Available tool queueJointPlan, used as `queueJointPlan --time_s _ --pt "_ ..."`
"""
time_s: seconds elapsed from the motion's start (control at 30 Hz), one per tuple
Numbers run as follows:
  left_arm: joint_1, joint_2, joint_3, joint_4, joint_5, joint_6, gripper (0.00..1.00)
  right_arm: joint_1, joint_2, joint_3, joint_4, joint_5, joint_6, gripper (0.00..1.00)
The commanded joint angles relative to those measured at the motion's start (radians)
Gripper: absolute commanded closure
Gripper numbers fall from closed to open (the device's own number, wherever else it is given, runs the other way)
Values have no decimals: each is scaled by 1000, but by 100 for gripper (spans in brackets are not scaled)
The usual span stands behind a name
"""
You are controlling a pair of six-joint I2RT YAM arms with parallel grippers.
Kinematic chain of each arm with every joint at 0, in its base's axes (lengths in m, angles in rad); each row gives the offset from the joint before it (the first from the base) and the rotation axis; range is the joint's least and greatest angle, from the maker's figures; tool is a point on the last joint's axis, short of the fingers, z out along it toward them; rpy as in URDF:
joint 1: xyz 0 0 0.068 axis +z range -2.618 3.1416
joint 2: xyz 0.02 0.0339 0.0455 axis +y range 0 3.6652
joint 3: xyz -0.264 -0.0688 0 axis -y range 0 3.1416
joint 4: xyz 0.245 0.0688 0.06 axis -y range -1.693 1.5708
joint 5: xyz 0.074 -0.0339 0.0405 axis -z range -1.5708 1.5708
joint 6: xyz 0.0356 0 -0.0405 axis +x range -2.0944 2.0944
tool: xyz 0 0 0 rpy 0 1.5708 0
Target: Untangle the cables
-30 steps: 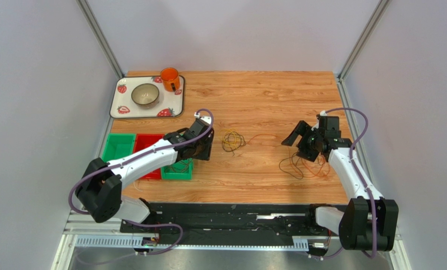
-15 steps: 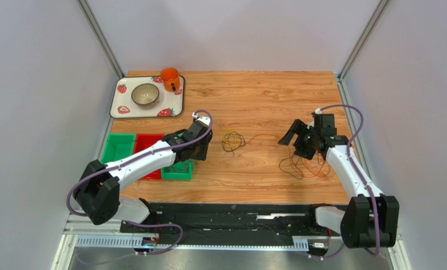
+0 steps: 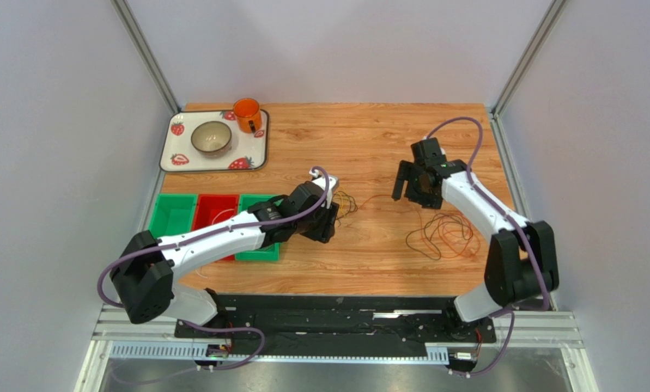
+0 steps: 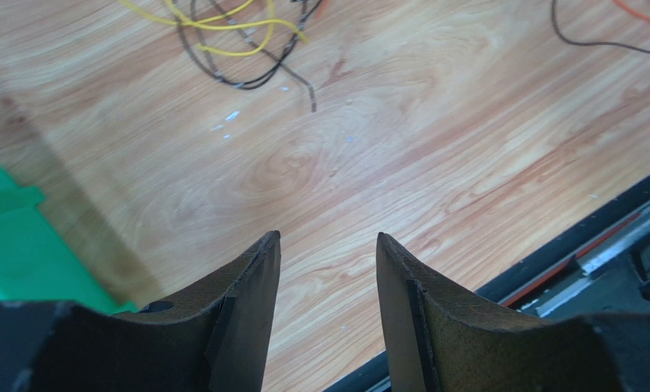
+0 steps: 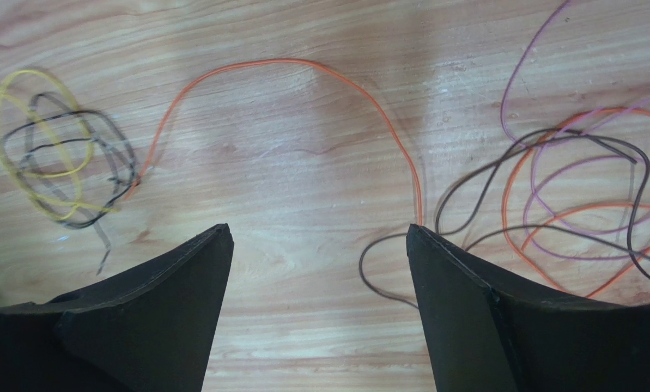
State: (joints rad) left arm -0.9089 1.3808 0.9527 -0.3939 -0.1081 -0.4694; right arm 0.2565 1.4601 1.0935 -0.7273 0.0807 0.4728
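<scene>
Across the wooden table [image 3: 385, 139], the cables [image 3: 438, 235] lay in two clumps: a larger coil [image 5: 573, 196] of orange and dark loops on my right, and a small yellow-and-dark knot [image 4: 230, 37] mid-table, with one orange strand [image 5: 287, 62] arching between. My right gripper [image 5: 320, 233] hung wide open and empty over that strand; my left gripper [image 4: 328, 241] stood parted and empty near the knot. I judged this a reach, and the next move called for pinching single thin wires.
</scene>
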Motion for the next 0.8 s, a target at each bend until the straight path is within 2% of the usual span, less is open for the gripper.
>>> queueJointPlan --time_s 0.0,0.13,0.37,0.47,0.5,0.57,0.6,0.63,0.7,0.77 --pt "-38 18 -20 131 91 -32 44 16 141 43 -11 131 -28 18" --pt "-67 -21 -86 179 100 -40 43 15 239 52 25 179 -34 18" --pt "-73 -51 -147 214 110 -29 43 17 296 66 69 172 -45 20" --pt "-73 -35 -137 210 110 -12 45 17 313 48 89 145 -45 33" --pt "-73 -29 -135 208 110 -11 45 17 312 39 113 127 -46 44" --pt "-73 -26 -127 207 110 -3 46 17 302 17 132 82 -51 58" --pt "-73 -22 -124 204 110 -2 46 17 299 14 146 70 -54 70" --pt "-73 -20 -120 201 110 2 47 17 298 9 149 59 -56 77" --pt "-73 -16 -111 191 81 5 47 18 293 6 151 36 -57 100" --pt "-73 -14 -101 182 59 6 48 23 286 5 164 -23 -60 100"
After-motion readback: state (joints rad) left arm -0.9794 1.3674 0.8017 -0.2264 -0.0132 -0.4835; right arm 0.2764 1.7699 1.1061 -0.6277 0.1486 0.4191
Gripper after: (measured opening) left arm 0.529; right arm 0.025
